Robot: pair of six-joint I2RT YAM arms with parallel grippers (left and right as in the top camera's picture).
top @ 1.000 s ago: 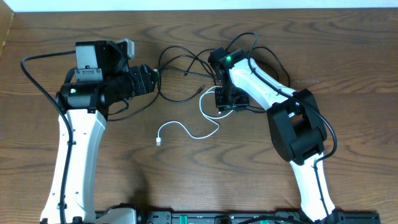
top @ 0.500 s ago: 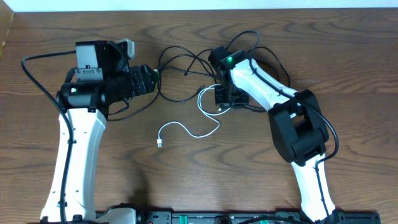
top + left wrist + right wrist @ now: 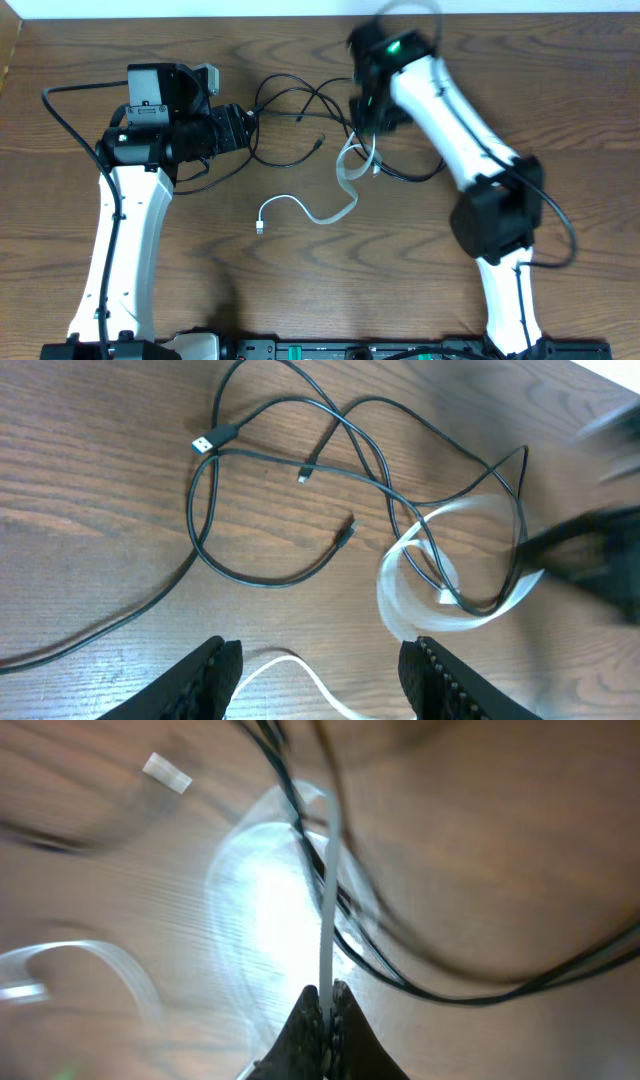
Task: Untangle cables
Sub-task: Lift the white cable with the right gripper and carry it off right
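Observation:
The white cable (image 3: 300, 205) lies mid-table, its plug end (image 3: 262, 228) toward the front. Its other end rises, blurred, toward my right gripper (image 3: 372, 128). In the right wrist view that gripper (image 3: 325, 992) is shut on the white cable (image 3: 328, 900), which runs straight up from the fingertips across strands of the black cable (image 3: 420, 990). The black cable (image 3: 290, 158) sprawls in loops between the arms and still crosses the white loop (image 3: 400, 595). My left gripper (image 3: 322, 652) hovers open above the table, near the black cable (image 3: 270, 582), holding nothing.
Thick black arm cables (image 3: 70, 130) run beside the left arm and around the right arm (image 3: 430, 170). The table's far edge (image 3: 300, 15) is close behind the right gripper. Bare wood lies in front of the white plug.
My right gripper has shut on the white cable and swung up toward the far edge, lifting and blurring the white loop. The white plug slid slightly right. The left arm barely moved.

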